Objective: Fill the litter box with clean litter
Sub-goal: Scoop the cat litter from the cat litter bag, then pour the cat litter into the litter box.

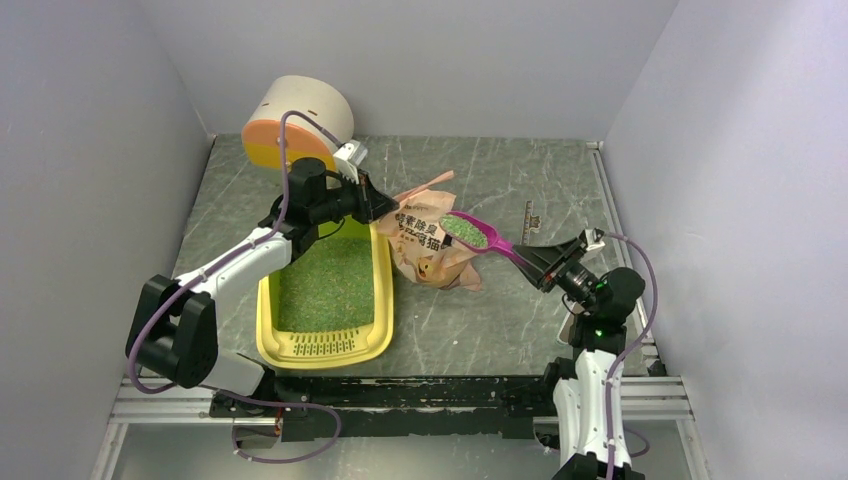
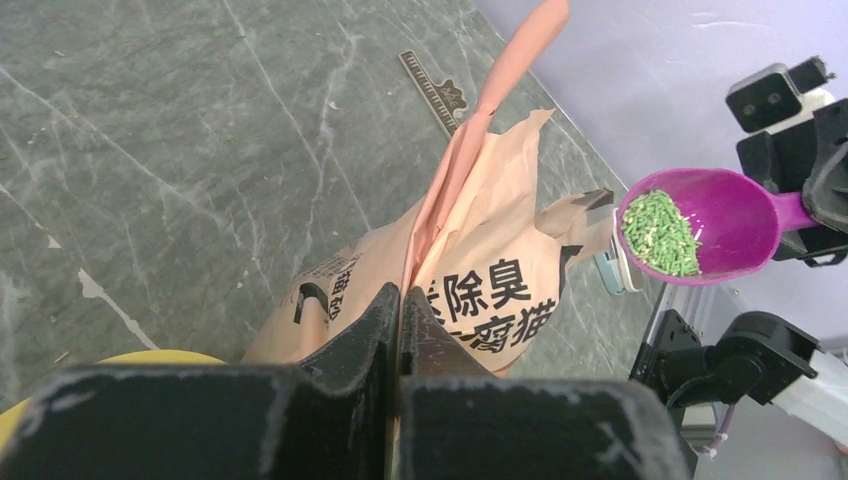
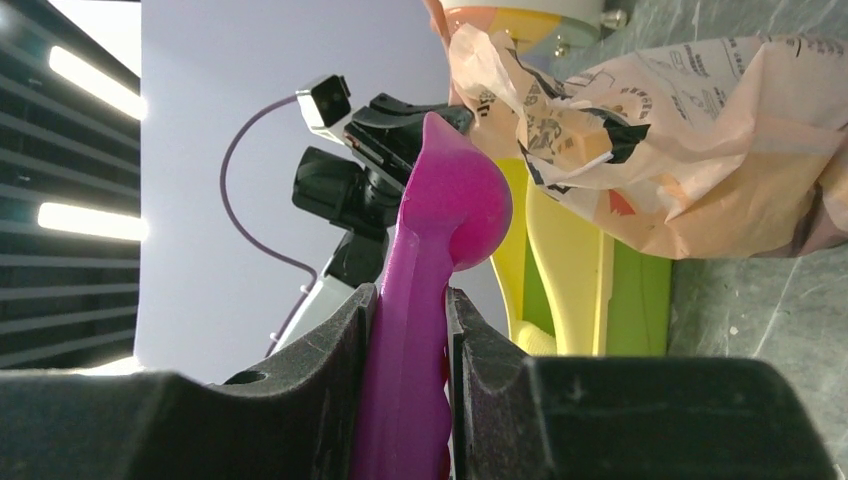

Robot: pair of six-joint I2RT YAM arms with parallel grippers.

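Loaded scoop [image 1: 480, 236] held up by the bag [image 1: 430, 252].
The left gripper [image 2: 400, 305] was pinched tight on the top edge of the pink-beige bag. The right gripper [image 3: 410, 300] was clamped on the magenta scoop's handle, with the bowl out ahead of its fingers and near the bag's top, carrying a heap of clean litter [image 2: 658, 232]. The yellow litter box [image 1: 325, 348] lay below the left gripper, beside the bag, its floor covered in green granules.
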